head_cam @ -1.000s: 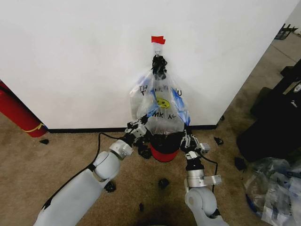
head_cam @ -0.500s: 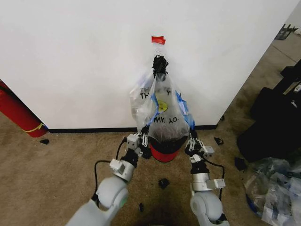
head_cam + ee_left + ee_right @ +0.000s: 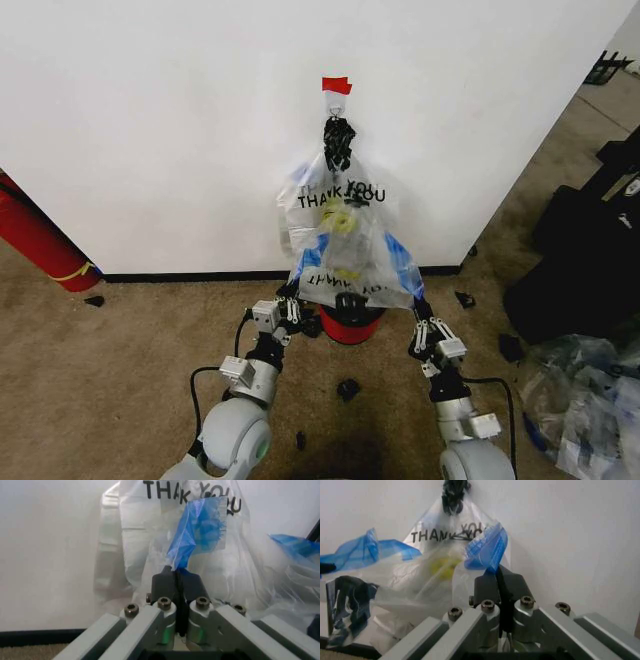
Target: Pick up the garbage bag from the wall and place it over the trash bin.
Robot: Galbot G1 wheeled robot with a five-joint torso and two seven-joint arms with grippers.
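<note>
The trash bin (image 3: 349,322) sits on the carpet against the wall (image 3: 150,120); its opening is hidden by plastic. My left hand (image 3: 177,578) and right hand (image 3: 499,581) are each clamped on a blue-printed edge of the garbage bag (image 3: 395,268) — thin, crinkly, see-through — stretched just above the bin, the "THANK YOU" bag (image 3: 335,205) hanging from the hook (image 3: 336,106).

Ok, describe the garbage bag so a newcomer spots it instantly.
Find the white wall with its red tape strip; bags hang bunched beneath it, above the red trash bin. The garbage bag is the see-through one with blue patches, the "THANK YOU" smiley bag.
</note>
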